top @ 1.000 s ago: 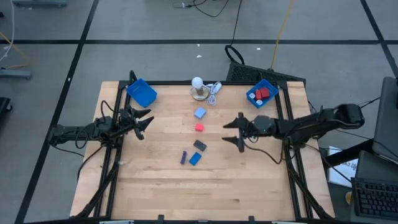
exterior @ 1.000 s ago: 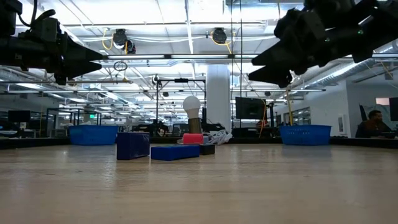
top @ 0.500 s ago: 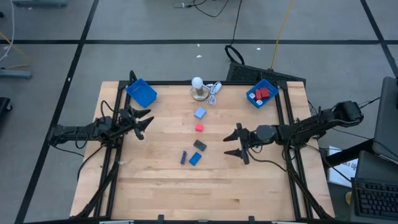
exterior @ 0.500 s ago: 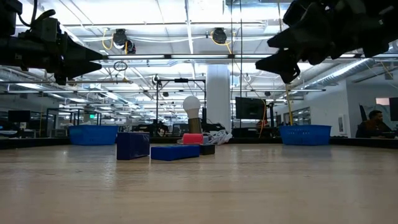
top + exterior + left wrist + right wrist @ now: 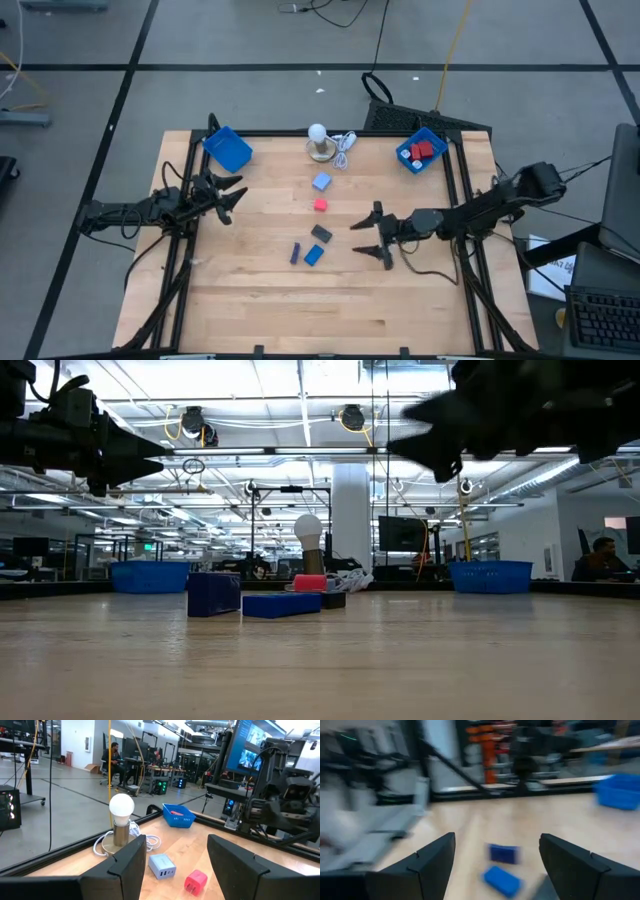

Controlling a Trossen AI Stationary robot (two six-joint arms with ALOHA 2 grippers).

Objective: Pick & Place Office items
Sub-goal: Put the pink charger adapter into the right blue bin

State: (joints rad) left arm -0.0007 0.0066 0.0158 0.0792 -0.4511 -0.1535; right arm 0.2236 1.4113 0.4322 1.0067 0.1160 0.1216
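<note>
A: What differs from a second earlier?
B: The right gripper, fingers spread and empty, has moved toward the dark grey block and blue block at mid-worktop.
A: And the rest?
B: The left gripper, fingers spread, stays at the left edge. Red pieces lie in the right blue tray.

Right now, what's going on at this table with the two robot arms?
Two arms are sorting small blocks into blue trays. The right gripper, open and empty, hovers beside the dark grey block, with two blue blocks nearby. The left gripper waits, open, at the left edge. A red block and a light blue one lie mid-table. The right tray holds some pieces; the left tray looks empty.
</note>
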